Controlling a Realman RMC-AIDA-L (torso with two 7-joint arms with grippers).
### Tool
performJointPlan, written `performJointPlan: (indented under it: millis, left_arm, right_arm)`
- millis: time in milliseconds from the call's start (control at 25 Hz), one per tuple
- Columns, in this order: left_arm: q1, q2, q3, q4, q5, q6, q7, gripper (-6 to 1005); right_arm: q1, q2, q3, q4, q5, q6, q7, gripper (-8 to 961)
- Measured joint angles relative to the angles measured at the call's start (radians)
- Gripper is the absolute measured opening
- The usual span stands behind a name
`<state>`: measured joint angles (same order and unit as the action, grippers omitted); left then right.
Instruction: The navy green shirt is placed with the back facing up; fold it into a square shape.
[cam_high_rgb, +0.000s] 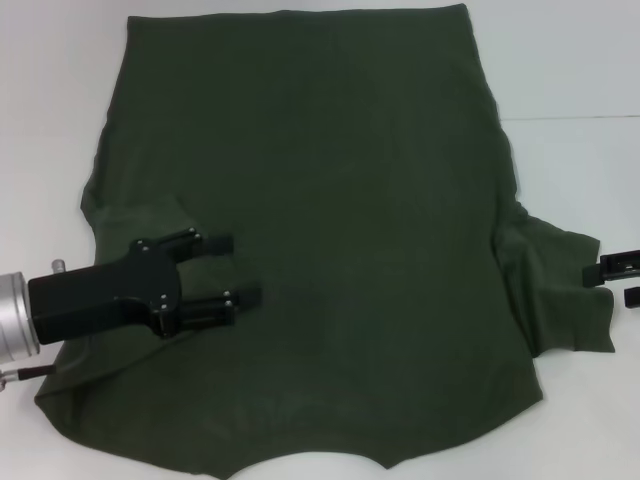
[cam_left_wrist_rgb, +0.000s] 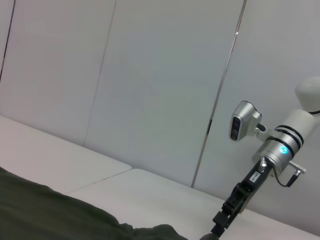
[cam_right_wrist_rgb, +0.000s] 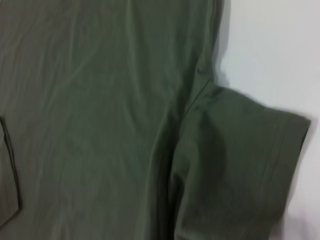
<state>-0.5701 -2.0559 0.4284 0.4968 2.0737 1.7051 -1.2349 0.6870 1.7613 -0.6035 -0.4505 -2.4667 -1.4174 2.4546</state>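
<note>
The dark green shirt (cam_high_rgb: 330, 220) lies spread flat on the white table (cam_high_rgb: 580, 70), plain back up, hem at the far edge and neck nearest the robot. The left sleeve seems already folded inward, and the left claw (cam_high_rgb: 235, 270) hangs well above the cloth just inside that fold, its two fingers apart with nothing between them. The right sleeve (cam_high_rgb: 560, 290) lies stretched out to the side, and the right claw (cam_high_rgb: 618, 280) sits at its outer edge, barely inside the head view, with its two fingers open. The right wrist view looks straight down on that sleeve (cam_right_wrist_rgb: 240, 165) and the seam where it meets the body, with a few soft wrinkles running along the side. The left wrist view shows the right arm (cam_left_wrist_rgb: 260, 170) reaching down toward the shirt's far side. The step in hand looks like folding the right sleeve in to match the left. To do it well, the claw should pinch the cuff edge cleanly, lift only a little, carry it straight across and lay it down flat so the side edge comes out straight.
</note>
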Motion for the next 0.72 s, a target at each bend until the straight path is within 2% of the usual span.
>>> performJointPlan:
  millis: [720]
  left_arm:
    - [-0.005,0.0,0.009,-0.002,0.01,-0.01,-0.006,861]
  right_arm:
    - [0.012,0.03,-0.018,0.015,0.006,0.039,-0.007,944]
